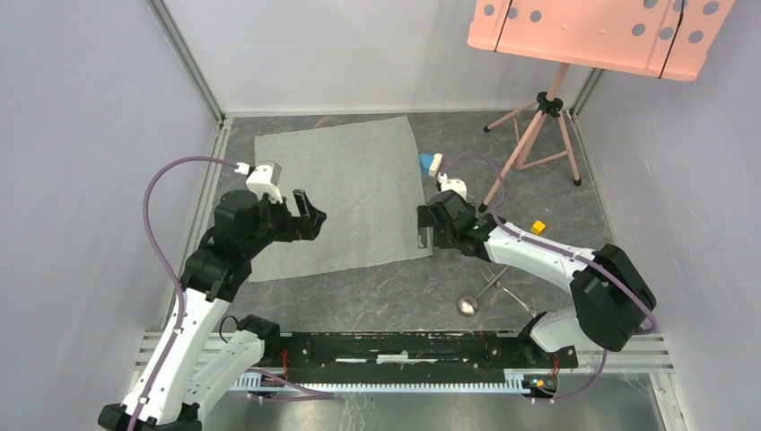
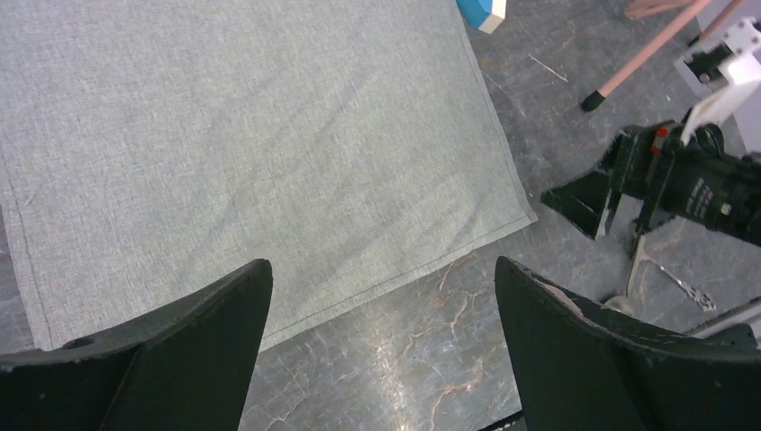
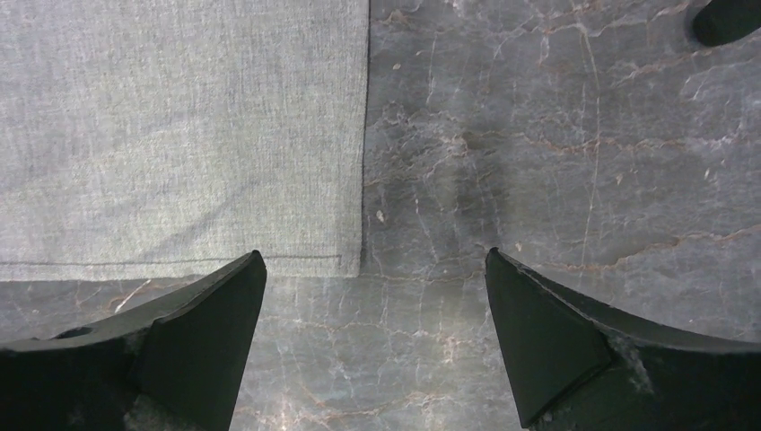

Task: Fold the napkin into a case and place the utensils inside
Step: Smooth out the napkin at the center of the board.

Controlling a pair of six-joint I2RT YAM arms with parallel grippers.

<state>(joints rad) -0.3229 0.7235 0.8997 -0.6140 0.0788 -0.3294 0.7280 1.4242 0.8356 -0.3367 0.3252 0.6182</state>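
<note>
The napkin (image 1: 336, 193) lies flat. Left gripper (image 1: 309, 215) and right gripper (image 1: 424, 235) hover at its near edge, jaws spread. 2 utensils (image 1: 467, 305) lie nearby.

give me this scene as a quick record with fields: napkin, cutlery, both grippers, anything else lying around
napkin: light grey, spread flat, unfolded
spoon: on the table, off the napkin, by the right arm
fork: crossing the spoon, partly hidden by the right arm
left gripper: open, above the napkin's near edge
right gripper: open, above the napkin's near right corner
other: blue and white blocks by the napkin's far right edge; yellow block; pink tripod
task state: folding not begun
</note>
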